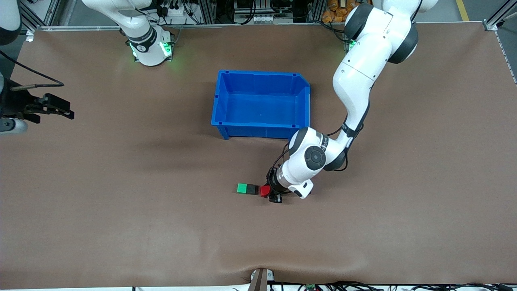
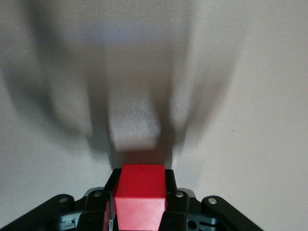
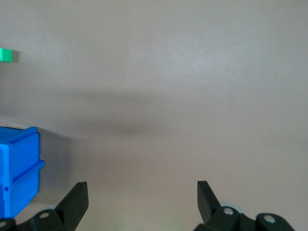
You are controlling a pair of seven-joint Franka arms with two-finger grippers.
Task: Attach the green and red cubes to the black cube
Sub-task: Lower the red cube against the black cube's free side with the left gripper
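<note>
Three tiny cubes in a row, green cube (image 1: 242,188), black cube (image 1: 252,189), red cube (image 1: 264,190) clamped by left tool (image 1: 270,193), right tool (image 3: 142,192) agape, empty.

Open table (image 1: 161,226) around blue bin (image 1: 226,101)

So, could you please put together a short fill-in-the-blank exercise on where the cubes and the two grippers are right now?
1. The left gripper is shut on the ____ cube.
2. The black cube sits between the red one and the ____ cube.
3. The three cubes lie ____ the front camera than the blue bin.
4. The waiting right gripper has its fingers ____.

Missing words: red; green; nearer to; open
</note>
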